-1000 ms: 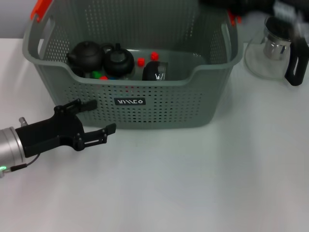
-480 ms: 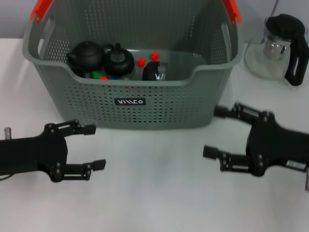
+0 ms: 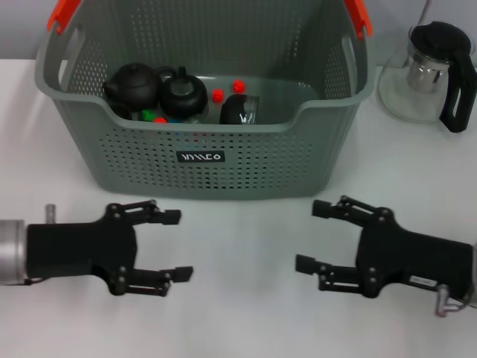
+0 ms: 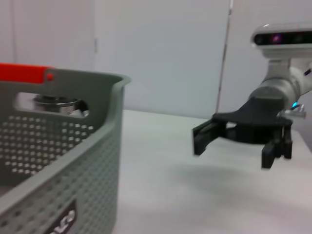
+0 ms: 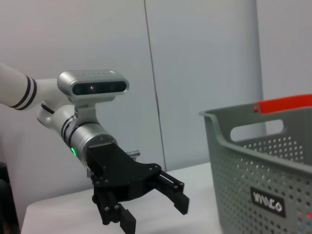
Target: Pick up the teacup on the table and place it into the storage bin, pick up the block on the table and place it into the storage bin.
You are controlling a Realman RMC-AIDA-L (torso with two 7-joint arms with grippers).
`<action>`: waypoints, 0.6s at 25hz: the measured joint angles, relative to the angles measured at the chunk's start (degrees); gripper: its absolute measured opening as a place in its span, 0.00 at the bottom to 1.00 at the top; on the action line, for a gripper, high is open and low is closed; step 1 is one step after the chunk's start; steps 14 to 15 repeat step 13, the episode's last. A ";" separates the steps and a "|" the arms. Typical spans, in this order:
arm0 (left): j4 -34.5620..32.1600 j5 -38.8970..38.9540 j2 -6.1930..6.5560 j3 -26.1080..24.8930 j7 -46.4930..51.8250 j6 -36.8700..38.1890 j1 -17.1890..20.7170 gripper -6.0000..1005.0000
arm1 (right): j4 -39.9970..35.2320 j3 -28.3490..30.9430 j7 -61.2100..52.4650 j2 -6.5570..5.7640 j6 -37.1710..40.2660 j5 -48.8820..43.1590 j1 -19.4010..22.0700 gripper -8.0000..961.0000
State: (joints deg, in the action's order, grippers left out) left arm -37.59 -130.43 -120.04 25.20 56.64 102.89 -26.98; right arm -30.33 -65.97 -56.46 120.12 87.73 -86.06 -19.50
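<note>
The storage bin, a grey-green perforated basket with orange-red handle ends, stands at the back centre of the white table. Inside it lie a dark teacup and small red blocks beside two black teapots. My left gripper hovers open and holding nothing in front of the bin's left half. My right gripper hovers open and holding nothing in front of its right half. The two face each other. The left wrist view shows the bin and the right gripper. The right wrist view shows the bin and the left gripper.
A glass teapot with a black lid and handle stands on the table right of the bin. Green and blue bits lie beneath the black teapots. White tabletop stretches between and in front of the grippers.
The right arm came down from above the bin's far right corner to the table in front of it. The left gripper drew back from the bin, then shifted right toward the middle.
</note>
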 joint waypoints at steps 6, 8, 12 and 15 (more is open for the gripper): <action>1.04 -0.10 -0.61 2.00 -1.09 -0.68 -0.25 0.86 | 4.21 -0.41 1.18 -0.10 -3.42 -0.74 -2.90 0.95; 0.86 -0.10 -0.62 2.20 -1.10 -0.68 -0.19 0.86 | 4.21 -0.38 0.96 -0.06 -3.51 -0.93 -3.22 0.95; 0.68 -0.13 -0.64 2.24 -1.11 -0.71 0.02 0.86 | 4.18 -0.27 0.84 -0.11 -3.54 -0.95 -3.42 0.95; 0.68 -0.13 -0.64 2.26 -1.11 -0.72 0.03 0.86 | 4.18 -0.26 0.83 -0.12 -3.54 -0.95 -3.44 0.95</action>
